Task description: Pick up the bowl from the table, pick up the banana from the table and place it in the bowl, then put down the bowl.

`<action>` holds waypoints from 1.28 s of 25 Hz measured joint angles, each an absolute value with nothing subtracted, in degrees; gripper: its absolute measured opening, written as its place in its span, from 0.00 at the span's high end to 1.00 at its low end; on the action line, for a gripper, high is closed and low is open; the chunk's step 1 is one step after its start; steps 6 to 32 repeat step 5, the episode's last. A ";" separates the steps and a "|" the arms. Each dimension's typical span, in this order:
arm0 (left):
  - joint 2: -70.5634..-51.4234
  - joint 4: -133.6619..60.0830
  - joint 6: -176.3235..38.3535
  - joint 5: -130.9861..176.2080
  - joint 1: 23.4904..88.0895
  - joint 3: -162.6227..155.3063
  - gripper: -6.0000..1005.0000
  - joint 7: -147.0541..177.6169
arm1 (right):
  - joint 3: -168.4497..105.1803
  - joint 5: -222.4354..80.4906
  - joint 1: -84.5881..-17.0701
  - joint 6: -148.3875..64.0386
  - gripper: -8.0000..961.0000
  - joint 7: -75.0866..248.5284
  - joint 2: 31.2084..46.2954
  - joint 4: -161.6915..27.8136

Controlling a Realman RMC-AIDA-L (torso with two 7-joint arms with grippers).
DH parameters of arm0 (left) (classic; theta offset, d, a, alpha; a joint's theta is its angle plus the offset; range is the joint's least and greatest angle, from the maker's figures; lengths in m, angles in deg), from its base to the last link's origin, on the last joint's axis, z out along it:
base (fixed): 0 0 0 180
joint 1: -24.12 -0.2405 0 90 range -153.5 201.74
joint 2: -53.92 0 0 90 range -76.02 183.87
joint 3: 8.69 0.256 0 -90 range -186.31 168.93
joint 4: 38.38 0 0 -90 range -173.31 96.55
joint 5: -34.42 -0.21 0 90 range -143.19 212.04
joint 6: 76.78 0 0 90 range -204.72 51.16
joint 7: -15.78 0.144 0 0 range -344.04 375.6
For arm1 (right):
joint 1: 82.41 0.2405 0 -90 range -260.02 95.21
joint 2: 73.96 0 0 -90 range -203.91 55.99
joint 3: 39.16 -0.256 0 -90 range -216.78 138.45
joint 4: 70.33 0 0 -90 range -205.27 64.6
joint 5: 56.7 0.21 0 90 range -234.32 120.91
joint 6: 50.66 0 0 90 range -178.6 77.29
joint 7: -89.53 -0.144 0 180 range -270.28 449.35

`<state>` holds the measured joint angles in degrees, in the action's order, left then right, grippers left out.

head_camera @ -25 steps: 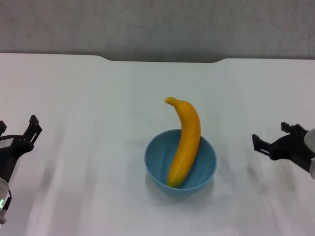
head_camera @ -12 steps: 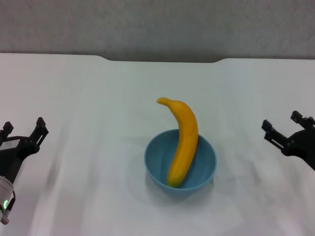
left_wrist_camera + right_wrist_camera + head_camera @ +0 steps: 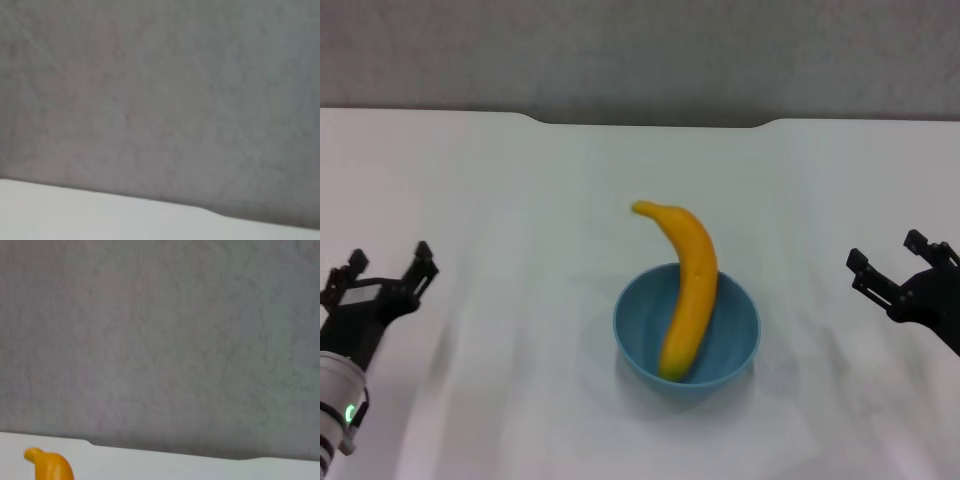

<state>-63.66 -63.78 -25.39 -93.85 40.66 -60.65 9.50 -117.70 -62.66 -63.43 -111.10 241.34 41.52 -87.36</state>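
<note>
The round light-blue glossy bowl rests mid-desk toward the near edge, the curved yellow banana propped over its far rim because it exceeds the bowl's width, while left gripper and right gripper stand apart-fingered, empty, near the side edges.

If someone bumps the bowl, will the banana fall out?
Probably it could. The banana leans with its stem end poking well past the rim of the bowl, so a bump might tip it out. The bowl looks smooth, so it may slide on the table.
</note>
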 joint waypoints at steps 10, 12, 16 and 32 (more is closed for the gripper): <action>-63.67 -63.87 -25.61 -94.09 41.22 -59.70 0.12 9.56 | -117.01 -60.82 -63.44 -111.36 0.06 239.95 41.67 -86.14; -63.67 -63.87 -25.61 -94.09 41.22 -59.70 0.12 9.56 | -117.01 -60.82 -63.44 -111.36 0.06 239.95 41.67 -86.14; -63.67 -63.87 -25.61 -94.09 41.22 -59.70 0.12 9.56 | -117.01 -60.82 -63.44 -111.36 0.06 239.95 41.67 -86.14; -63.67 -63.87 -25.61 -94.09 41.22 -59.70 0.12 9.56 | -117.01 -60.82 -63.44 -111.36 0.06 239.95 41.67 -86.14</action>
